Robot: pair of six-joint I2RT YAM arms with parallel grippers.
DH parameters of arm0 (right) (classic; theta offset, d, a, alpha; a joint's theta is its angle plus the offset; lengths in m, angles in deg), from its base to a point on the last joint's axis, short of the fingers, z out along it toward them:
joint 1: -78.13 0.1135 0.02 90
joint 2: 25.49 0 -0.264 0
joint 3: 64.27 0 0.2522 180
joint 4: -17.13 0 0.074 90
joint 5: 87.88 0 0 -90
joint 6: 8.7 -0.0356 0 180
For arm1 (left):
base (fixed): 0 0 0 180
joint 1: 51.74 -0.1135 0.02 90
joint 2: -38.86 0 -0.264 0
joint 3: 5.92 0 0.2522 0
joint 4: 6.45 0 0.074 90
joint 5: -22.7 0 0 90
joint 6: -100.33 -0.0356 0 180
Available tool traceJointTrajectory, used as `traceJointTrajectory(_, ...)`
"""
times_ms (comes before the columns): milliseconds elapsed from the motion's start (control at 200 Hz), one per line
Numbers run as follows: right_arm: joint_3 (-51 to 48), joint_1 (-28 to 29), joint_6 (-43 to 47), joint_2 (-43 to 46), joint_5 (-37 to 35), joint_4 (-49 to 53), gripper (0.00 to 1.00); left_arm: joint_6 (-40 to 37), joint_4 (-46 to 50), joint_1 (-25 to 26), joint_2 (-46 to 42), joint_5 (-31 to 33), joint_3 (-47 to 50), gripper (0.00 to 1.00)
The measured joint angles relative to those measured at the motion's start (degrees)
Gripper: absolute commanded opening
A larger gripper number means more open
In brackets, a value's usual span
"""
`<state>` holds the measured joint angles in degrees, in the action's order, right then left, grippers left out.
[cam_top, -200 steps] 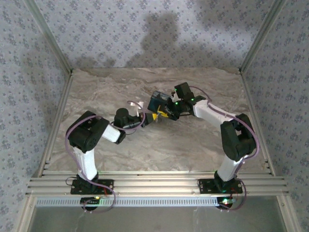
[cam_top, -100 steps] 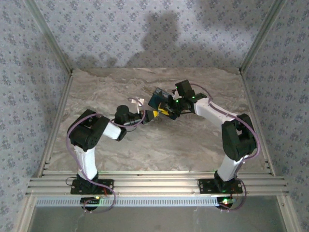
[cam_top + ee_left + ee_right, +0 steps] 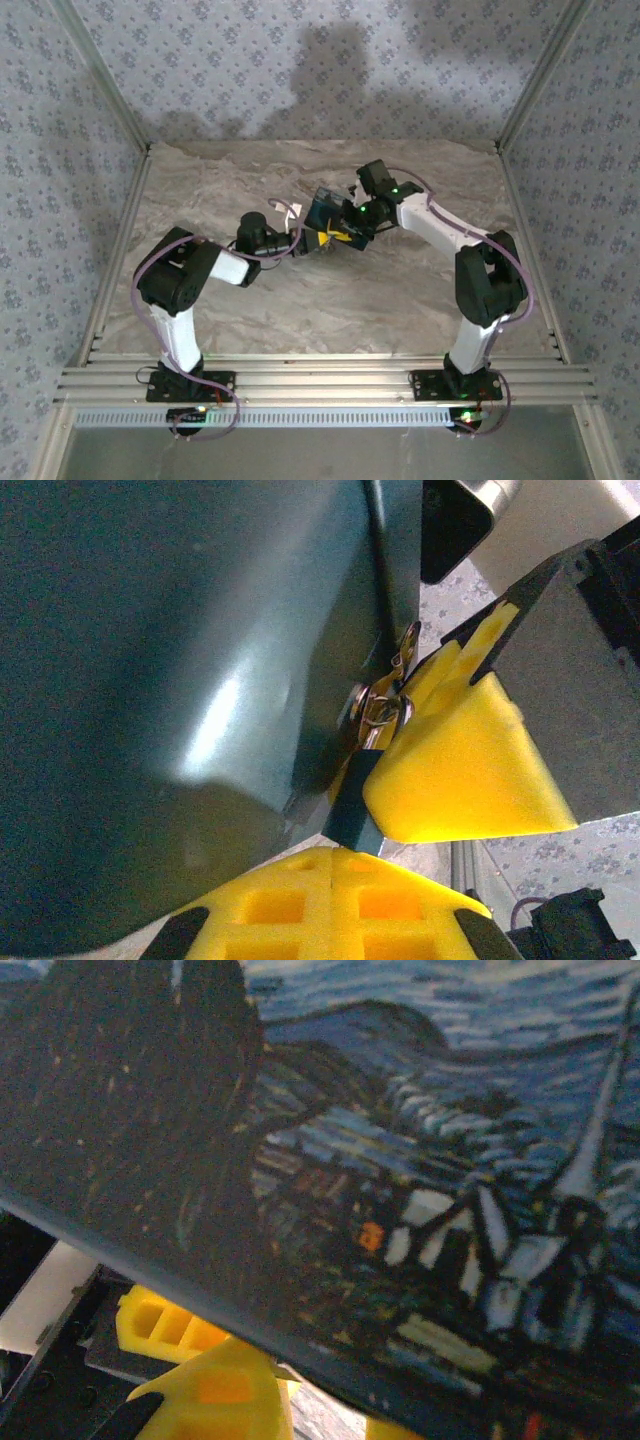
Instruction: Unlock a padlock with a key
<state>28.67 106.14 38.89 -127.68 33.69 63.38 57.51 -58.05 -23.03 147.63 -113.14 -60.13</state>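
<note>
Above mid-table, the right gripper [image 3: 348, 225] clamps the blue padlock [image 3: 325, 210]; the left gripper [image 3: 312, 242] pinches the key [image 3: 355, 805] against its body. The key looks inserted; turning it and freeing the shackle apparently remain

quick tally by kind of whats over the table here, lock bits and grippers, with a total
padlock: 1
key: 1
grippers: 2, the left gripper shut on the key and the right gripper shut on the padlock
total: 4
</note>
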Motion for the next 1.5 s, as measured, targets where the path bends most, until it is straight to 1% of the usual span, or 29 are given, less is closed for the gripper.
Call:
traceJointTrajectory(235, 0.68, 0.76, 2.69, -0.24, -0.81, 2.47, 0.0, -0.2, -1.88, 0.0, 0.13, -0.07, 1.77, 0.0)
traceJointTrajectory(400, 0.26, 1.11, 2.97, -0.24, -0.94, 2.05, 0.0, -0.15, -3.91, 0.07, 0.48, 0.22, 2.64, 0.0)
traceJointTrajectory(485, -1.05, 1.14, 2.25, -0.17, -0.79, 0.15, 0.0, -0.22, -5.16, 0.42, 0.92, 1.6, 3.48, 0.0)
traceJointTrajectory(570, -2.84, 1.55, 1.29, -0.07, -0.76, -1.51, 0.0, -1.36, -5.88, 1.38, 0.87, 4.37, 5.42, 0.0)
traceJointTrajectory(680, -6.25, 2.49, -1.31, 0.44, -0.76, -4.26, 0.08, -5.03, -6.95, 3.17, 0.04, 9.18, 9.27, 0.0)
traceJointTrajectory(764, -8.68, 3.41, -3.28, 0.81, -0.92, -5.99, 0.17, -7.78, -8.0, 4.79, -0.52, 12.81, 12.22, 0.0)
traceJointTrajectory(919, -13.35, 5.25, -6.27, 2.49, -2.05, -9.97, 0.43, -10.14, -10.32, 6.32, -0.57, 16.37, 15.23, 0.0)
traceJointTrajectory(979, -15.41, 6.21, -7.48, 4.26, -2.05, -10.95, 0.5, -10.64, -10.67, 6.34, -0.57, 17.81, 15.61, 0.0)
traceJointTrajectory(1009, -16.41, 6.62, -7.82, 5.25, -2.08, -11.23, 0.52, -10.82, -10.95, 6.38, -0.57, 18.78, 15.67, 0.0)
traceJointTrajectory(1104, -19.54, 7.82, -9.22, 8.9, -3.06, -12.55, 0.56, -11.23, -11.34, 6.6, -0.57, 21.09, 16.04, 0.0)
traceJointTrajectory(1239, -24.52, 8.44, -12.04, 14.73, -7.06, -16.55, 0.58, -11.65, -11.28, 7.3, -0.57, 22.56, 16.94, 0.0)
traceJointTrajectory(1364, -31.39, 10.38, -16.92, 19.21, -12.26, -23.69, 0.59, -12.04, -10.6, 8.33, -0.57, 23.41, 16.98, 0.0)
traceJointTrajectory(1499, -37.97, 13.09, -22.01, 19.74, -17.55, -31.93, 0.59, -12.07, -9.49, 9.03, -0.57, 23.67, 17.0, 0.0)
